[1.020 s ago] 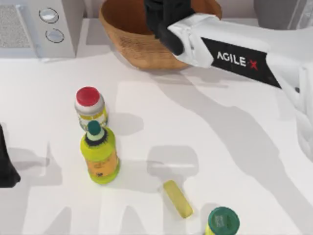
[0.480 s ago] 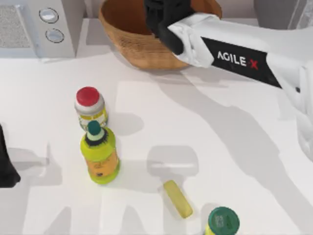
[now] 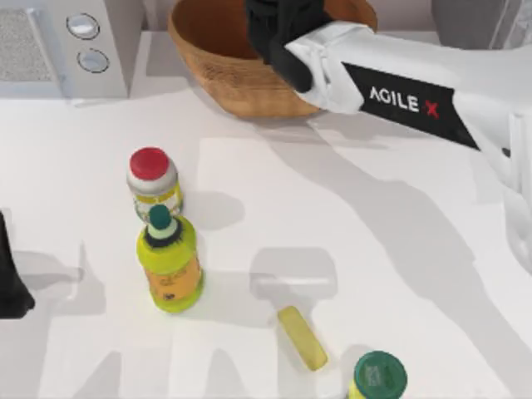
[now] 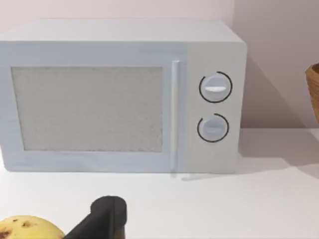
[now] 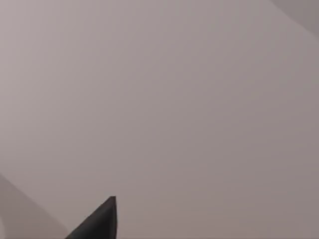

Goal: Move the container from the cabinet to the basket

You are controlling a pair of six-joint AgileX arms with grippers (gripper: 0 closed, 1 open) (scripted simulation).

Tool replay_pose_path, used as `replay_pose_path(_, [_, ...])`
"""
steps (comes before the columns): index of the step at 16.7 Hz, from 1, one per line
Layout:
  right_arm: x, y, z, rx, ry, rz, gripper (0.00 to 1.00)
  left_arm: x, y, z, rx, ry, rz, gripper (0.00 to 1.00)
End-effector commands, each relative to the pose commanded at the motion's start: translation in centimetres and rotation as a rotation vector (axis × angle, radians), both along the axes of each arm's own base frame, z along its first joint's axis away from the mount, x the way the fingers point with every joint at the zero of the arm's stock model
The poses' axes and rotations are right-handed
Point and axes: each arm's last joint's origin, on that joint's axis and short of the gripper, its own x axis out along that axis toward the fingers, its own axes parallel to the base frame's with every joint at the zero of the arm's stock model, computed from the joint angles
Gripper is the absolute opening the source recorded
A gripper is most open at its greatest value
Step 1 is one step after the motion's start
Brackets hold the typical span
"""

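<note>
The wicker basket [image 3: 218,62] stands at the back middle of the table. My right arm reaches in from the right, and its black gripper [image 3: 278,23] hangs over the basket's inside. The container is hidden; I cannot tell whether the right gripper holds it. A corner of the grey cabinet [image 3: 465,21] is at the back right. My left gripper [image 3: 10,287] is parked at the table's left edge. The basket's rim [image 4: 314,92] shows in the left wrist view.
A white microwave [image 3: 83,41] with two knobs stands at the back left. A red-capped jar [image 3: 151,179] and a green-capped yellow bottle [image 3: 169,262] stand left of centre. A yellow bar [image 3: 302,337] and a green-capped jar [image 3: 378,376] lie near the front.
</note>
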Motion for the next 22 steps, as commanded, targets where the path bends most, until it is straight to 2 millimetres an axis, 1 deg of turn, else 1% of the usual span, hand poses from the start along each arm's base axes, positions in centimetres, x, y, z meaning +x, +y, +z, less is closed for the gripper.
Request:
replay_pose_path(12, [-0.1,0.1,0.0,0.0,0.0,0.003,1.0,0.0,0.0,0.0,0.0,0.0,0.0,1.0])
replay_pose_path(14, [-0.2,-0.5,0.6,0.001,0.0,0.014,1.0,0.0,0.0,0.0,0.0,0.0,0.0,1.0])
replay_pose_path(16, [-0.6,-2.2,2.1,0.0,0.003,0.034,1.0,0.0,0.0,0.0,0.0,0.0,0.0,1.0])
replay_pose_path(18, [-1.6,-4.7,4.1,-0.002,0.009,0.059,1.0,0.0,0.0,0.0,0.0,0.0,0.0,1.0])
replay_pose_path(20, [-3.4,-8.2,6.6,-0.004,0.017,0.083,1.0,0.0,0.0,0.0,0.0,0.0,0.0,1.0])
replay_pose_path(22, [-6.4,-12.4,9.1,-0.004,0.021,0.103,1.0,0.0,0.0,0.0,0.0,0.0,0.0,1.0])
